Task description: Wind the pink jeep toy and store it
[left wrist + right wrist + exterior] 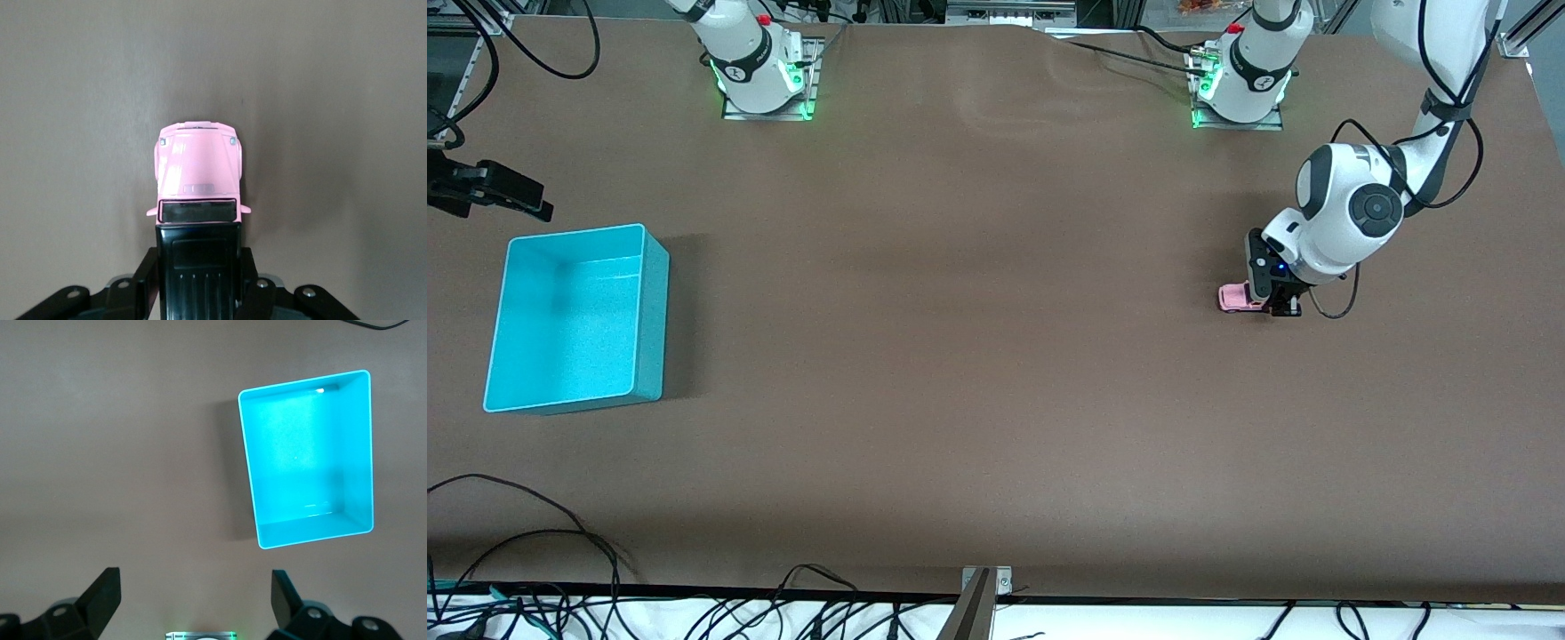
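The left gripper (1279, 302) stands low at the right of the front view, a little above the middle height, and it is closed on the pink jeep toy (1236, 297). In the left wrist view the fingers (148, 267) clamp the black roofed part of the pink jeep toy (198, 175) from both sides, and the pink hood points away from the wrist. The toy seems to rest with its wheels on the table (978, 356), though I cannot see the wheels clearly.

The step in hand is, I think, the winding. To do it well, the left arm should press the toy lightly down so that the wheels keep contact, then pull it straight backward along its own length, not sideways. The grip should stay firm on the cabin, because the toy is small and can twist between the fingers.

The teal bin (574, 320) lies at the left of the front view, well apart from the toy, and nothing shows inside it. The right gripper (489, 191) waits in the upper left of the front view, above the bin in the frame, with its fingers (100, 593) spread wide and holding nothing.

By count: one toy, one bin, two arms with one gripper each.
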Robot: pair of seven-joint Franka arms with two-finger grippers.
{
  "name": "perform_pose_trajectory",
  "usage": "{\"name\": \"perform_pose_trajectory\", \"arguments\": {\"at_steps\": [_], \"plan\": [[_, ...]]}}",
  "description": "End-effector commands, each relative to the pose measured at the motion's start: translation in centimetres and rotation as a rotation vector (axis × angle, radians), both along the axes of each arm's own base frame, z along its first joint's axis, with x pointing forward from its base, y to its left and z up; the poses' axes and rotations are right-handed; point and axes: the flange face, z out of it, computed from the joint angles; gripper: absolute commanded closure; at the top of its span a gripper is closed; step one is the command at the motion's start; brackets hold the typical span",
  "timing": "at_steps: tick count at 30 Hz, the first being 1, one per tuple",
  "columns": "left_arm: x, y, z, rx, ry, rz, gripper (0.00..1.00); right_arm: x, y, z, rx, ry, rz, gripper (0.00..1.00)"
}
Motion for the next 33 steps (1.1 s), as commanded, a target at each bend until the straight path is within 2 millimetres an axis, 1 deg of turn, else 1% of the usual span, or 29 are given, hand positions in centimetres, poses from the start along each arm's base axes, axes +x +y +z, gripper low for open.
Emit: {"name": "perform_pose_trajectory", "arguments": {"at_steps": [1, 3, 10, 14, 18, 19, 21, 25, 28, 33], "plan": [[-0.3, 3.8, -5.3, 0.031, 0.045, -0.026, 1.0, -0.5, -0.2, 0.1, 0.016, -0.002, -0.001, 0.0], [-0.3, 5.0, -5.2, 0.036, 0.044, -0.027, 1.0, -0.4, -0.2, 0.1, 0.016, -0.004, -0.001, 0.0], [-0.7, 8.4, -5.2, 0.045, 0.052, -0.061, 1.0, -0.4, -0.1, 0.1, 0.016, -0.004, 0.0, 0.0], [-1.5, 11.4, -5.7, 0.054, 0.065, -0.072, 1.0, -0.4, 0.0, 0.0, 0.018, -0.002, 0.002, 0.0], [-2.3, 15.0, -6.4, 0.068, 0.058, -0.097, 1.0, -0.4, 0.0, 0.0, 0.018, -0.002, 0.002, 0.0], [-2.4, 16.0, -6.5, 0.07, 0.057, -0.101, 1.0, -0.4, 0.0, 0.0, 0.018, -0.002, 0.002, 0.0], [-2.5, 17.3, -6.6, 0.07, 0.058, -0.098, 1.0, -0.4, 0.0, 0.1, 0.018, -0.004, 0.002, 0.0], [-3.4, 20.3, -6.3, 0.082, 0.064, -0.09, 1.0, -0.4, 0.0, 0.0, 0.016, -0.001, 0.002, 0.0], [-3.9, 21.4, -6.2, 0.087, 0.067, -0.084, 1.0, -0.5, -0.1, 0.0, 0.018, -0.001, 0.0, 0.0], [-3.9, 21.4, -6.3, 0.087, 0.067, -0.067, 1.0, -0.4, -0.1, 0.0, 0.016, -0.002, 0.0, 0.0]]}}
